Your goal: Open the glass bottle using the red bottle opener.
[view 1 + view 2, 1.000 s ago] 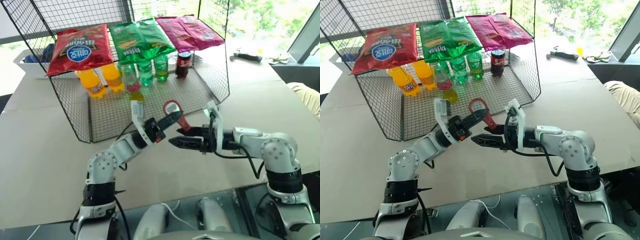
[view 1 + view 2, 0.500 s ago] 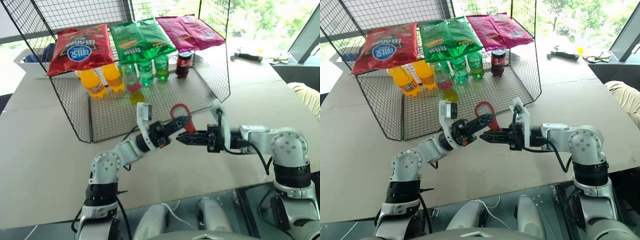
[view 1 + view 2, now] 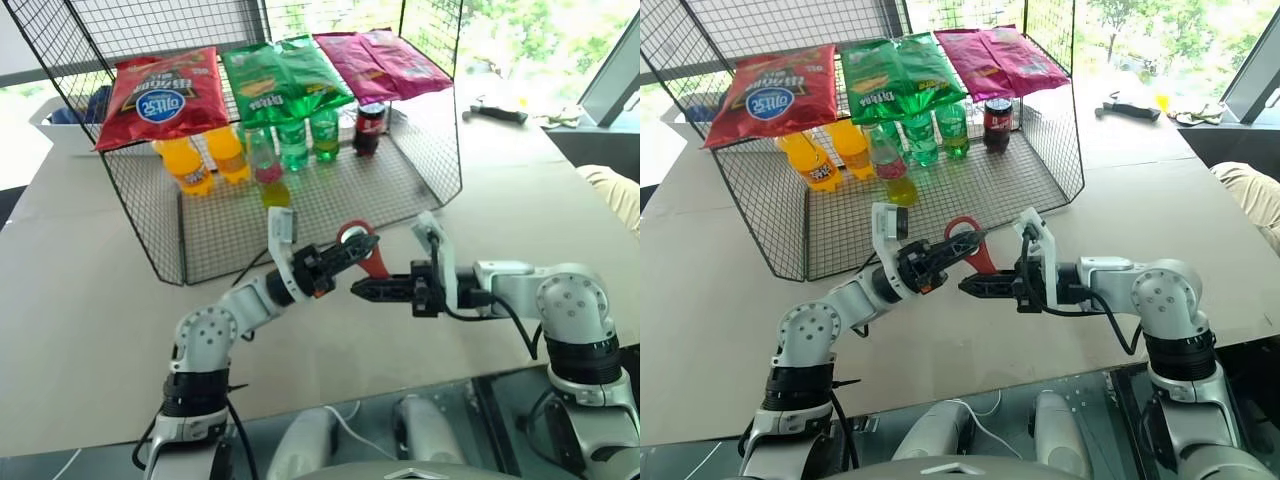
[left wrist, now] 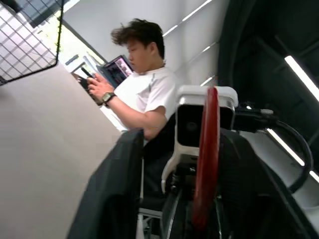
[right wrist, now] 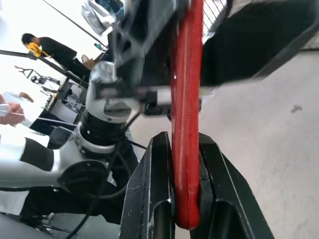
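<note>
My right gripper [image 3: 362,290] is shut on the handle of the red bottle opener [image 3: 376,264] and holds it above the table in front of the wire rack. In the right wrist view both fingers [image 5: 149,199] press on the red bottle opener [image 5: 185,164]. My left gripper [image 3: 354,248] stands open around the opener's ring head. In the left wrist view the red bottle opener [image 4: 206,159] rises between the spread fingers [image 4: 114,199]. The glass bottle [image 3: 265,168], with a red label and yellow drink, stands upright inside the rack, well beyond both grippers.
The black wire rack [image 3: 440,130] holds orange soda bottles [image 3: 187,165], green bottles [image 3: 306,135] and a cola bottle [image 3: 367,128], with chip bags [image 3: 160,95] on its upper shelf. A dark tool [image 3: 495,110] lies at the table's far right. A seated person [image 4: 144,94] holds a phone.
My right gripper has shut on the opener's handle. My left gripper, shut on the opener before, has opened around its head. The two hands have drawn closer together.
</note>
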You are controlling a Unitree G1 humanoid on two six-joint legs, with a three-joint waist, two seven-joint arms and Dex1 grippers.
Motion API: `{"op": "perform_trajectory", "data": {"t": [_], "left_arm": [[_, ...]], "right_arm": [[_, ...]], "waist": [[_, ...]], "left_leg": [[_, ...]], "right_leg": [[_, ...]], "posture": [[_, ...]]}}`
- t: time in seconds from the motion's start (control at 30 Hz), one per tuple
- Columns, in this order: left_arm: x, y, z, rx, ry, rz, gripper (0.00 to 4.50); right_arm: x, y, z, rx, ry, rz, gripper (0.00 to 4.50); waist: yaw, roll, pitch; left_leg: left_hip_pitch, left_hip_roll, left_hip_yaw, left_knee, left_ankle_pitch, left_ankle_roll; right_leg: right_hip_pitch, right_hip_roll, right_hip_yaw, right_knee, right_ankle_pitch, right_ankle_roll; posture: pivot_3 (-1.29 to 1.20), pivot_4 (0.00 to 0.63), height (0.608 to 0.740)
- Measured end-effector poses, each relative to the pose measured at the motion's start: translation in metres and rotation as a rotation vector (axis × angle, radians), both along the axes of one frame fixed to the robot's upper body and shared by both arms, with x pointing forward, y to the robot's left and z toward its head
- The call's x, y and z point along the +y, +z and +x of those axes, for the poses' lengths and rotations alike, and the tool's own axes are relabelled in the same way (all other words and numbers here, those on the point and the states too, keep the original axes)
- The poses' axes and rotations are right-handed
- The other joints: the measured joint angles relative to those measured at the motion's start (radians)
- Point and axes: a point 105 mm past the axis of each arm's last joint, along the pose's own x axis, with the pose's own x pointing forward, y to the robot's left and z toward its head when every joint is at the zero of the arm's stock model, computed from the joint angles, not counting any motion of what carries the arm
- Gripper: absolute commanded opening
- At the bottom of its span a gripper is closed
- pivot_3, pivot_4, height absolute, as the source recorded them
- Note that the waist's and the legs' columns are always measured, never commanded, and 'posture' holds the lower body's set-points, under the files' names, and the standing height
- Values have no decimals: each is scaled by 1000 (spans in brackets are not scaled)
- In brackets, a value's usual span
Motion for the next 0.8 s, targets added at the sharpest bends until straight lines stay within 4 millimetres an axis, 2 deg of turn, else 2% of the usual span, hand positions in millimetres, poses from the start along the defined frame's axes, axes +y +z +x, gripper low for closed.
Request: {"op": "perform_trajectory", "data": {"t": [0.07, 0.27, 0.37, 0.47, 0.53, 0.63, 0.7, 0.8], "left_arm": [[3, -1, 4, -15, 37, 16, 4463], [19, -1, 17, -36, 184, 44, 4463], [46, -14, 22, -65, 409, 144, 4463], [65, -23, 26, -103, 579, 247, 4463], [73, -24, 29, -135, 647, 292, 4463], [94, -16, 40, -248, 850, 403, 4463], [111, -7, 55, -319, 995, 483, 4463], [128, 4, 70, -420, 1123, 592, 4463]], "right_arm": [[-5, -8, -1, 3, -23, -23, 0], [-18, -22, 5, -43, -142, -66, 0], [-48, -27, 48, -210, -447, -150, 0], [-71, -25, 72, -320, -626, -193, 0], [-75, -23, 77, -350, -670, -195, 0], [-78, -23, 85, -383, -736, -189, 0], [-79, -22, 87, -411, -757, -190, 0], [-77, -21, 88, -433, -769, -183, 0]], "waist": [[1, 0, 0], [0, 0, 0], [0, -1, 0], [5, -1, 0], [9, -1, 0], [10, -1, 0], [15, -1, 0], [18, -1, 0]], "left_leg": [[-2, 0, 0, 0, 0, 0], [-11, 0, 1, 2, 0, 0], [-10, 0, 3, 1, 0, 0], [-10, 0, 3, 1, 0, 0], [-11, 0, 3, 1, 0, 0], [-11, 0, 3, 1, 0, 0], [-11, -1, 2, 1, 0, 0], [-11, -1, 3, 1, 0, 0]], "right_leg": [[-2, 0, 0, 0, 0, 0], [-11, -1, 1, 2, 0, 0], [-12, -1, 3, 2, 0, 0], [-12, -1, 3, 2, 0, 0], [-12, 0, 3, 2, 0, 0], [-12, -1, 3, 2, 0, 0], [-12, 0, 2, 2, 0, 0], [-12, 0, 3, 2, 0, 0]], "posture": [[0, 150, 740], [0, 150, 740], [0, 150, 740], [0, 150, 740], [0, 150, 740], [0, 150, 740], [0, 150, 740], [0, 150, 740]]}}
